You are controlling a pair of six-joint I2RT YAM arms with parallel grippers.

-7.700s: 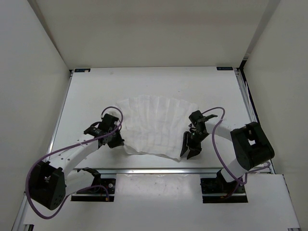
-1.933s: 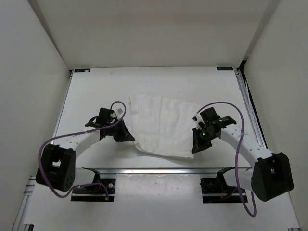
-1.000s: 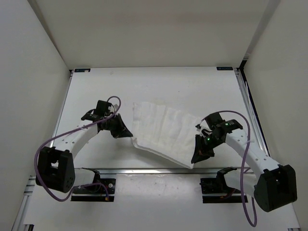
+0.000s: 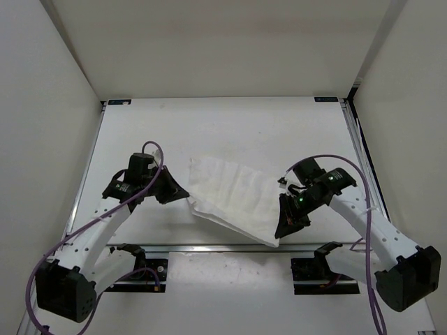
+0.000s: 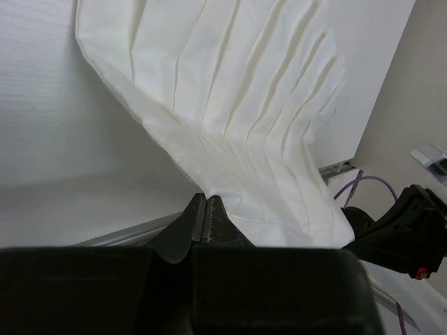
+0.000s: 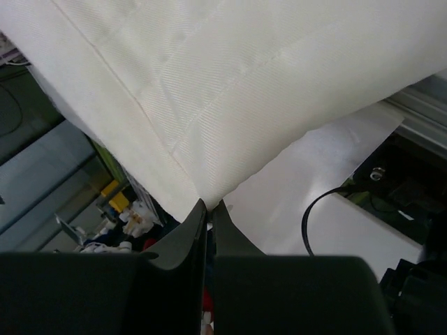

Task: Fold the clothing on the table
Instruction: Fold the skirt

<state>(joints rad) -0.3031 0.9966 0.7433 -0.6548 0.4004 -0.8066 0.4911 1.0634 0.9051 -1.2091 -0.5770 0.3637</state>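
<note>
Clothing (image 4: 234, 199) — over table (image 4: 230, 132), front-centre

From above, the left gripper (image 4: 180, 196) and the right gripper (image 4: 281, 230) are small and dark, but I can see their tips meet the clothing (image 4: 234, 199) at its near corners. On the right wrist camera the clothing runs off the top and both sides, and the clutter (image 6: 131, 209) beneath it is a blur I can't name.

Bright, even light; soft shadows on table (image 4: 230, 125)
</note>
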